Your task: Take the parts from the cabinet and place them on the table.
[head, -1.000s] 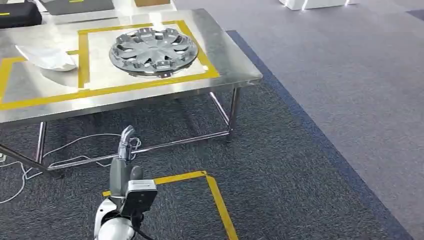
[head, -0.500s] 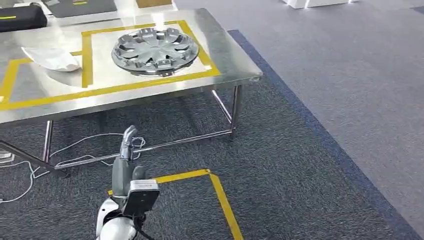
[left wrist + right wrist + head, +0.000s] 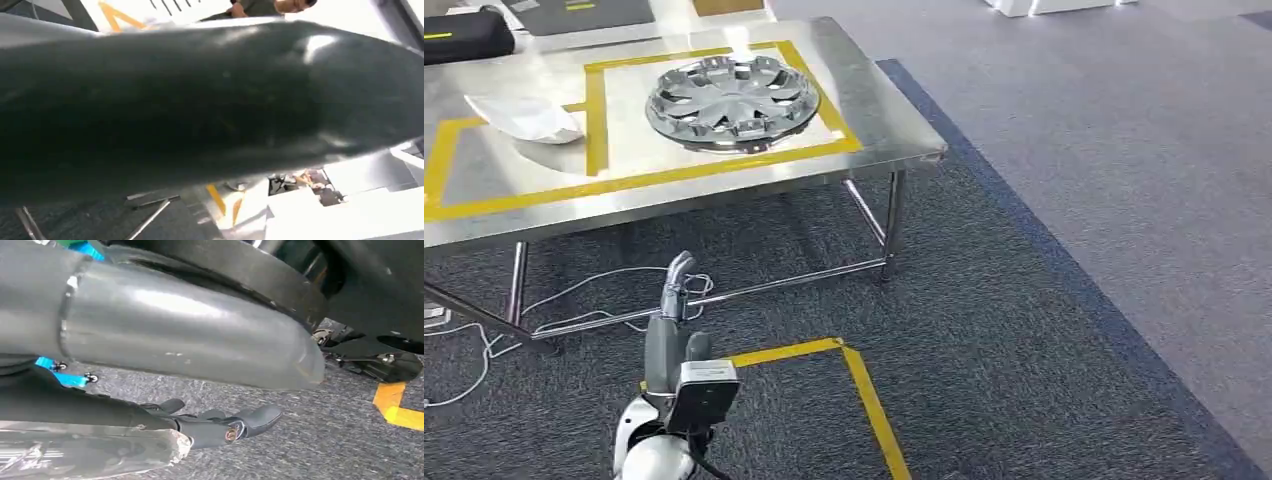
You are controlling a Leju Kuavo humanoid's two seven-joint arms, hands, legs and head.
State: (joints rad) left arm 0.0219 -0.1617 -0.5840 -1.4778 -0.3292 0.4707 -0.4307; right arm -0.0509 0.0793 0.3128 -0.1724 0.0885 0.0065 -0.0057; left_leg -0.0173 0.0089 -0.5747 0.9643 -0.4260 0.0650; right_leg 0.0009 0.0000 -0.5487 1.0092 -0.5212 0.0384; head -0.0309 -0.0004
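**Hand low over the carpet, parts on the table beyond**

Since half a second ago the whole head view has slid slightly, table and floor together, so the camera has shifted while the left hand (image 3: 680, 290) keeps its low pose above the carpet (image 3: 984, 330). Its fingers point forward, toward the table, close together and with nothing between them; whether they are fully closed is hard to tell from behind, so I leave that open. In the right wrist view the right hand (image 3: 220, 425) hangs above the carpet, fingers stretched out and empty.

Just ahead of the left hand, white cables (image 3: 574, 300) lie on the floor under the steel table (image 3: 884, 130). Beyond and above the hand, on the tabletop, the silver wheel cover (image 3: 732, 100) rests inside a yellow tape frame (image 3: 714, 168). A white part (image 3: 524, 118) lies further left on the table, well apart from the wheel cover. Beside the hand on the floor, to its right, runs a yellow tape corner (image 3: 849, 375).
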